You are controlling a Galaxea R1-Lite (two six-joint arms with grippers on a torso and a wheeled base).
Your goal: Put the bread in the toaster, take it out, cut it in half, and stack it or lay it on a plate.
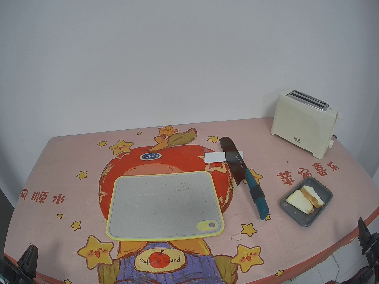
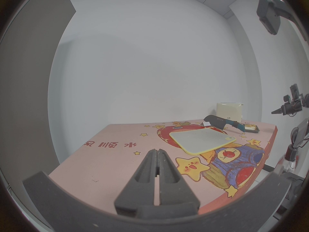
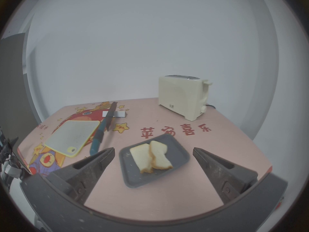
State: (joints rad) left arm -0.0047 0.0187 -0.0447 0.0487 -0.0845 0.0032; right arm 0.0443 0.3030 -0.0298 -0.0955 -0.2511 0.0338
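Though pale, two brown-crusted bread halves (image 3: 149, 158).

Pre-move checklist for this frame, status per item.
1. Bread on plate: ok, two pieces lying overlapped.
2. Toaster slots free: nothing sticks out; deeper inside, cannot tell.
3. Knife free: ok, it lies on the table right of the cutting board, in no gripper.
4. Cutting board bare: ok.
5. Right gripper open and empty: ok, facing the plate.
6. Left gripper empty: ok, shut on nothing, near the table's front left edge.
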